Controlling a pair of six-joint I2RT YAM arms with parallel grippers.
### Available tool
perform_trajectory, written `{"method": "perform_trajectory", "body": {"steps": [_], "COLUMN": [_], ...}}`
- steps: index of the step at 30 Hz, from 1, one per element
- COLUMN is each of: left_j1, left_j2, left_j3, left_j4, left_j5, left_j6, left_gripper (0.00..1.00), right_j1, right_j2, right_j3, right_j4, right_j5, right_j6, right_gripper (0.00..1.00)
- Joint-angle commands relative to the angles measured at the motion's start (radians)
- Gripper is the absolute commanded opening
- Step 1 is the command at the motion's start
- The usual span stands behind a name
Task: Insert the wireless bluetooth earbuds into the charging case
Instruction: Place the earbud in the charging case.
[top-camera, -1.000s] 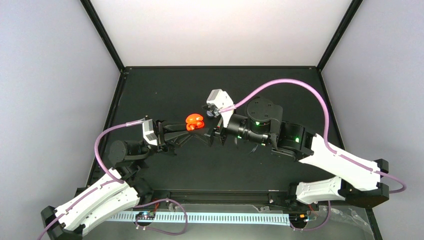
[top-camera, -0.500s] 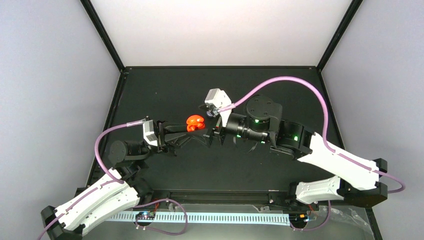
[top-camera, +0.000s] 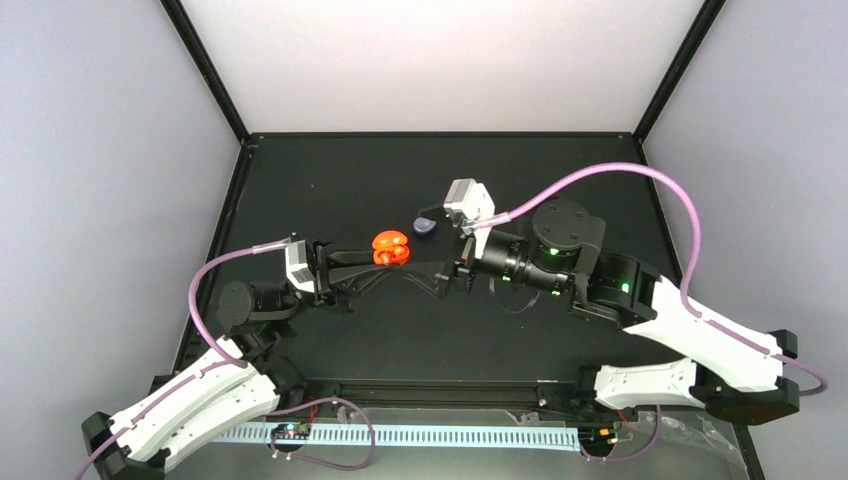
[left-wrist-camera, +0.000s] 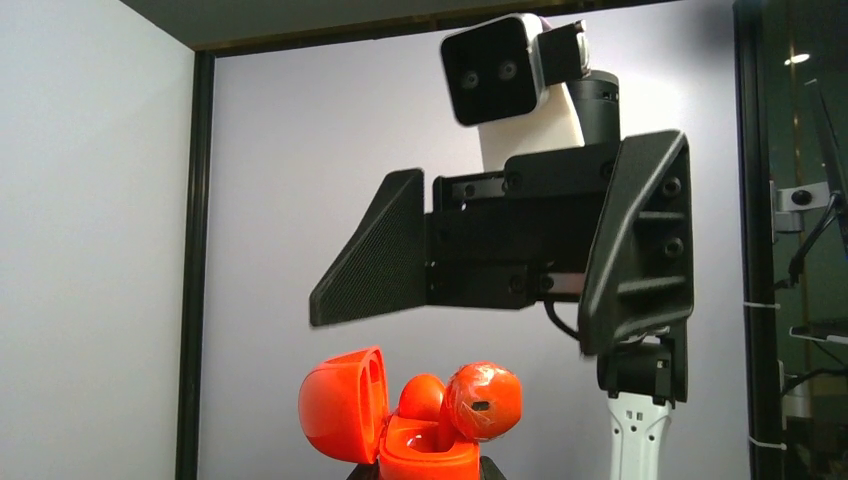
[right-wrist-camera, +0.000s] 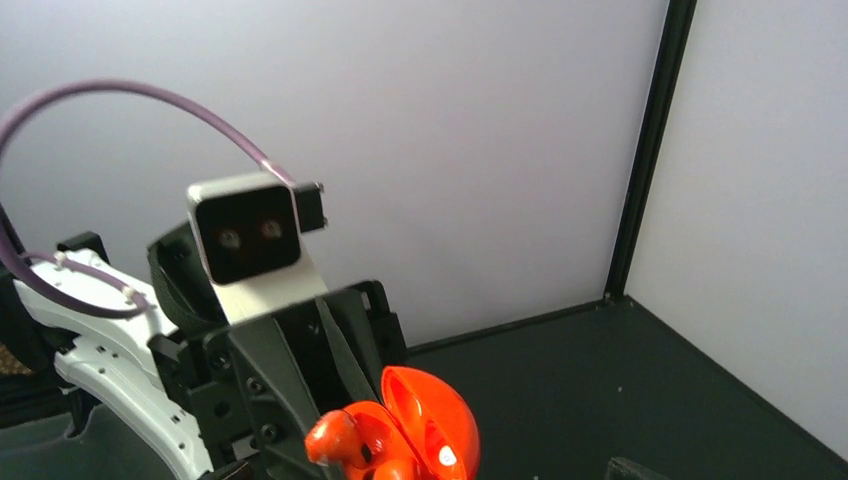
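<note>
The open red-orange charging case (top-camera: 389, 246) is held above the desk (top-camera: 330, 190) by the clamped left hand (top-camera: 372, 262); an earbud (left-wrist-camera: 482, 400) is seen sitting proud in it, so seating seems unfinished and a gentle press is called for; the right hand (top-camera: 445, 280), spread wide and empty, has been drawn back rightward since a second ago, uncovering a bluish case (top-camera: 425, 225).

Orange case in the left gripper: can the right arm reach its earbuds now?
Probably yes. The right gripper is open and faces the orange case from close by, with nothing between them. The left gripper holds the case up with its lid open, so the earbuds are exposed.
</note>
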Motion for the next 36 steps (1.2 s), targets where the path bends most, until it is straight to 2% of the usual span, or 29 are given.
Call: {"method": "perform_trajectory", "body": {"steps": [1, 33, 36], "left_j1": [-0.001, -0.001, -0.001], "left_j2": [-0.011, -0.012, -0.014], "left_j3": [0.020, 0.022, 0.021], "left_j4": [0.028, 0.027, 0.025], "left_j5": [0.024, 0.060, 0.061], "left_j6": [-0.005, -0.015, -0.015], "left_gripper": [0.02, 0.02, 0.02], "right_j1": [-0.006, -0.035, -0.041], "right_j2": [0.020, 0.088, 0.082], "right_j3": [-0.019, 0.021, 0.020], "right_j4": [-0.012, -0.015, -0.009], "right_j5": [0.040, 0.078, 0.043], "right_j6": [0.016, 0.069, 0.071], "right_gripper": [0.91, 0.91, 0.91]}}
